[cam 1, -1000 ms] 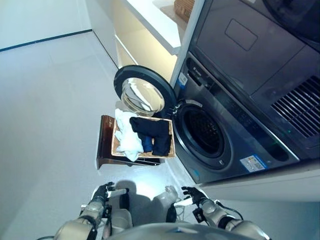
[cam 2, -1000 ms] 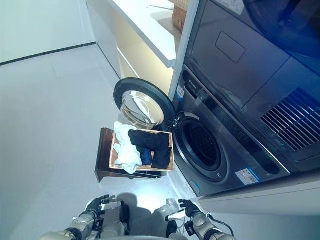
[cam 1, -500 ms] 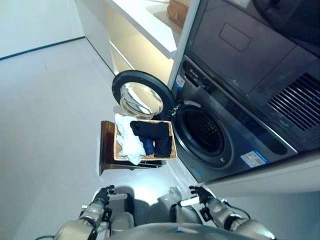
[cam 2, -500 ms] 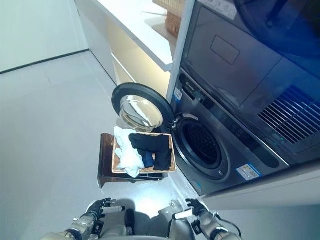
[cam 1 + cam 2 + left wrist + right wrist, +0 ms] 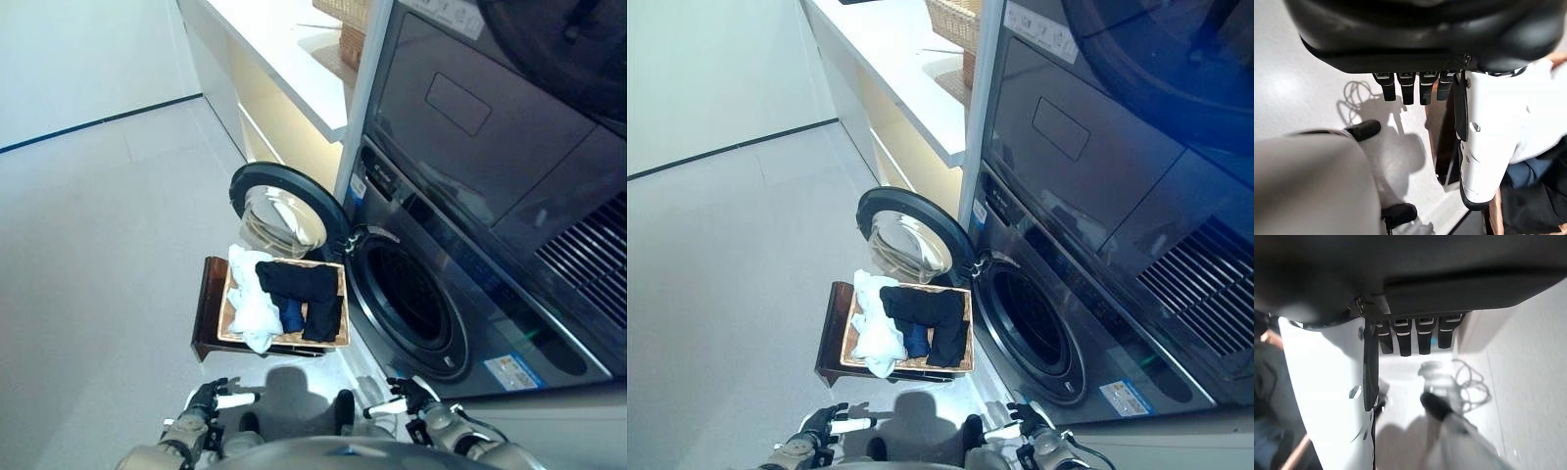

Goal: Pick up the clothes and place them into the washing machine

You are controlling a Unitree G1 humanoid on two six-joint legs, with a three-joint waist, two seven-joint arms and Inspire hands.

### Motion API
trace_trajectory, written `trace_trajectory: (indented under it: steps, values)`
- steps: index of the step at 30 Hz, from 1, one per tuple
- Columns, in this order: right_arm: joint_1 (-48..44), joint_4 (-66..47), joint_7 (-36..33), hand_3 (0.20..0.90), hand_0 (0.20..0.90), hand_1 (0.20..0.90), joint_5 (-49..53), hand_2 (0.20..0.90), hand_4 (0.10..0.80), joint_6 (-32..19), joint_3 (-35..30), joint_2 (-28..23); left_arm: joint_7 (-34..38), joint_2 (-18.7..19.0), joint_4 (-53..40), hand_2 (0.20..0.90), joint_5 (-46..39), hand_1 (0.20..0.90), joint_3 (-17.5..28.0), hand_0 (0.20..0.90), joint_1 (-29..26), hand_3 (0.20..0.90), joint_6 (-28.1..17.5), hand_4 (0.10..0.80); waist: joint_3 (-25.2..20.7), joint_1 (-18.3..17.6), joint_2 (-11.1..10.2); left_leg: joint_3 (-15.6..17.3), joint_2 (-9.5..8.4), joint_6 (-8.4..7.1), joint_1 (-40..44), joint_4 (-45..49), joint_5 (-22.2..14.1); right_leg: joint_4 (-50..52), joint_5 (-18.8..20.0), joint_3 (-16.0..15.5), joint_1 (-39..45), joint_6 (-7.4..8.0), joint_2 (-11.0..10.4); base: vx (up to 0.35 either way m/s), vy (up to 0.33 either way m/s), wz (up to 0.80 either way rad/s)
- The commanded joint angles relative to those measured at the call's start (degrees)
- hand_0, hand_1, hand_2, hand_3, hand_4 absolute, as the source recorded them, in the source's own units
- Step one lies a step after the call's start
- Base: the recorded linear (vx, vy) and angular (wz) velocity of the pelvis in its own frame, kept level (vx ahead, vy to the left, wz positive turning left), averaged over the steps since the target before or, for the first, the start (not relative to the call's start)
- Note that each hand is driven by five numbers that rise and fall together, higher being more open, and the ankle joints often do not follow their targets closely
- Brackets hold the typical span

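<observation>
Both hands, left hand (image 5: 208, 399) and right hand (image 5: 409, 396), empty, fingers relaxed apart; clothes (image 5: 294, 286) heaped in wicker basket (image 5: 282, 339); open washer door (image 5: 284, 206) risks snagging reach.

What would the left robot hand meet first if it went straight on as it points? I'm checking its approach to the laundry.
Probably the dark stand under the basket; depth is unclear.
</observation>
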Motion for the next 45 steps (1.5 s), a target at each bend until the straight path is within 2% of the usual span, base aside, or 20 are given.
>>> trace_trajectory:
  steps: [1, 4, 6, 7, 8, 9, 10, 12, 13, 15, 18, 21, 28, 36, 45]
  values:
    - [-3.36, 1.33, -1.11, 0.9, 0.9, 0.9, -1.7, 0.9, 0.8, -1.08, 1.53, -0.28, 0.12, 0.24, 1.52, 0.9, -0.16, 0.9, -0.38, 0.9, -4.23, 0.9, -1.39, 0.8, 0.76, -0.23, -0.14, -0.59, -0.12, -2.35, -0.33, -0.38, -0.08, 6.31, -0.9, 2.65, -2.97, 2.14, -2.61, 0.051, -0.087, 0.02]
    - [-3.95, -0.1, -1.38, 0.9, 0.9, 0.9, -2.22, 0.9, 0.8, -1.5, 2.75, -0.14, 0.32, 0.53, 1.2, 0.9, -0.17, 0.9, -0.19, 0.9, -4.04, 0.9, -1.42, 0.8, 1.16, 0.09, 0.05, -0.02, 1.34, -3.14, 0.87, -0.34, 1.01, 6.89, -2.35, 3.03, -2.42, 1.04, -1.26, 0.086, -0.149, 0.01]
    - [-4.23, -1.73, -1.65, 0.9, 0.9, 0.9, -2.11, 0.9, 0.8, -1.97, 3.49, -0.1, 0.51, 0.66, 0.52, 0.9, -0.01, 0.9, -0.39, 0.9, -4.32, 0.9, -1.46, 0.8, 2.42, 0.46, -0.9, -0.59, 2.4, -3.66, -2.46, 8.13, 0.65, 7.03, -3.33, 2.79, -0.86, -0.03, -1.05, 0.045, -0.184, 0.02]
    - [-4.59, -2.63, -2.22, 0.9, 0.9, 0.9, -1.88, 0.9, 0.8, -2.17, 3.62, -0.39, 1.32, 0.52, -0.19, 0.9, -0.29, 0.9, -0.85, 0.9, -5.04, 0.9, -1.64, 0.8, 3.77, 0.67, -1.5, -2.65, 2.16, -3.68, -5.7, 13.04, 1.53, 7.09, -3.26, 2.49, -0.35, -0.53, -1.32, -0.056, -0.143, 0.15]
    - [-4.95, -3.13, -2.34, 0.9, 0.9, 0.9, -2.14, 0.9, 0.8, -2.32, 4.15, -0.5, 1.55, 0.1, -0.98, 0.9, -0.26, 0.9, -1.69, 0.9, -5.77, 0.9, -1.85, 0.8, 4.92, 1.06, -2.12, -5.35, 0.59, -3.47, -8.37, 15.43, 2.03, 7.09, -3.38, 2.28, -0.26, -0.66, -1.61, -0.086, -0.101, 0.27]
    - [-5.48, -3.18, -2.38, 0.9, 0.9, 0.9, -2.69, 0.9, 0.8, -2.23, 4.87, -0.62, 1.69, -0.04, -1.17, 0.9, 0.47, 0.9, -2.98, 0.9, -6.49, 0.9, -1.97, 0.8, 5.32, 1.27, -2.75, -6.96, -0.67, -3.0, -10.5, 14.23, 1.82, 6.8, -3.36, 2.11, -0.23, -0.51, -2.18, -0.027, -0.03, 0.48]
    - [-5.83, -3.36, -2.55, 0.9, 0.9, 0.9, -3.28, 0.9, 0.8, -2.16, 5.35, -0.63, 1.85, -0.08, -1.04, 0.9, 0.73, 0.9, -3.33, 0.9, -6.62, 0.9, -1.99, 0.8, 5.02, 1.11, -2.72, -7.13, -0.61, -2.6, -11.62, 10.66, 2.67, 6.52, -3.5, 1.84, -0.21, -0.07, -2.53, 0.031, 0.038, 0.46]
    - [-6.42, -3.85, -4.01, 0.9, 0.9, 0.9, -4.33, 0.9, 0.8, -2.24, 5.52, -1.02, 2.76, -0.01, -1.01, 0.9, 0.04, 0.9, -2.75, 0.9, -6.45, 0.9, -1.92, 0.8, 4.75, 2.0, -1.69, -6.42, 0.29, -2.59, -12.97, 3.66, 6.42, 6.47, -3.77, 2.18, -0.44, 0.3, -2.0, 0.085, 0.14, 0.24]
    - [-6.76, -4.26, -4.43, 0.9, 0.9, 0.9, -5.46, 0.9, 0.8, -2.55, 5.71, -1.34, 2.89, -0.07, -0.64, 0.9, 0.06, 0.9, -2.62, 0.9, -5.96, 0.9, -2.02, 0.8, 4.11, 1.86, -0.73, -4.7, 1.07, -2.5, -9.82, 0.01, 5.76, 6.72, -4.37, 2.64, -0.71, 0.82, -1.52, 0.088, 0.147, 0.07]
    - [-6.91, -3.56, -4.41, 0.9, 0.9, 0.9, -5.92, 0.9, 0.8, -2.32, 5.73, -1.34, 2.87, -0.16, -0.24, 0.9, 0.39, 0.9, -2.87, 0.9, -5.96, 0.9, -2.17, 0.8, 3.78, 1.56, -0.24, -4.04, 1.02, -2.51, -9.45, -0.38, 5.7, 6.42, -4.38, 2.64, -0.53, 0.88, -1.98, 0.06, 0.156, -0.3]
    - [-8.1, -2.51, -4.42, 0.9, 0.9, 0.9, -5.1, 0.9, 0.8, -1.95, 5.6, -0.31, 3.14, 0.39, -0.59, 0.9, 0.33, 0.9, -2.59, 0.9, -6.14, 0.9, -2.52, 0.8, 3.16, 1.94, 0.1, -2.64, -0.12, -2.1, -8.03, -0.38, 4.38, 6.03, -3.48, 3.33, -0.98, 1.44, -3.55, 0.033, 0.141, -0.19]
    - [-8.49, -2.64, -4.88, 0.9, 0.9, 0.9, -6.83, 0.9, 0.8, -1.8, 6.84, 0.19, 3.38, 0.33, -0.6, 0.9, 1.18, 0.9, -3.04, 0.9, -6.23, 0.9, -2.42, 0.8, 3.33, 2.29, -0.07, -1.62, -0.1, -2.09, -7.5, -0.38, 4.05, 5.69, -3.13, 3.03, -0.8, 1.78, -4.21, 0.023, 0.071, -0.2]
    - [-10.73, -6.34, -7.49, 0.9, 0.9, 0.9, -10.46, 0.9, 0.8, -1.93, 8.47, -0.13, 4.77, 0.01, -0.73, 0.9, 1.48, 0.9, -3.09, 0.9, -5.31, 0.9, -2.64, 0.8, 4.07, 2.76, -0.06, -1.33, -0.04, -2.25, -7.31, -0.38, 3.88, 4.47, -2.25, 3.09, -0.59, 2.29, -4.46, 0.018, 0.015, -0.01]
    - [-17.61, -16.64, -13.38, 0.9, 0.9, 0.9, -18.69, 0.9, 0.8, -1.66, 10.32, -5.06, 6.98, -0.29, -1.72, 0.9, 1.79, 0.9, -3.15, 0.9, -4.32, 0.9, -3.07, 0.8, 5.02, 3.29, 0.28, -1.96, 0.77, -2.71, -9.29, -0.38, 4.57, 3.66, -1.47, 2.49, -1.83, 2.59, -4.03, -0.007, -0.004, 0.01]
    - [-23.99, -19.4, -16.54, 0.9, 0.9, 0.9, -23.49, 0.9, 0.8, -0.83, 12.58, -5.89, 8.46, -1.09, -2.06, 0.9, 1.42, 0.9, -3.77, 0.9, -4.26, 0.9, -3.27, 0.8, 5.38, 4.59, 0.32, -2.63, 1.01, -2.87, -10.64, -0.38, 4.85, 4.25, -1.43, 1.94, -2.84, 2.72, -4.0, 0.0, -0.007, 0.05]
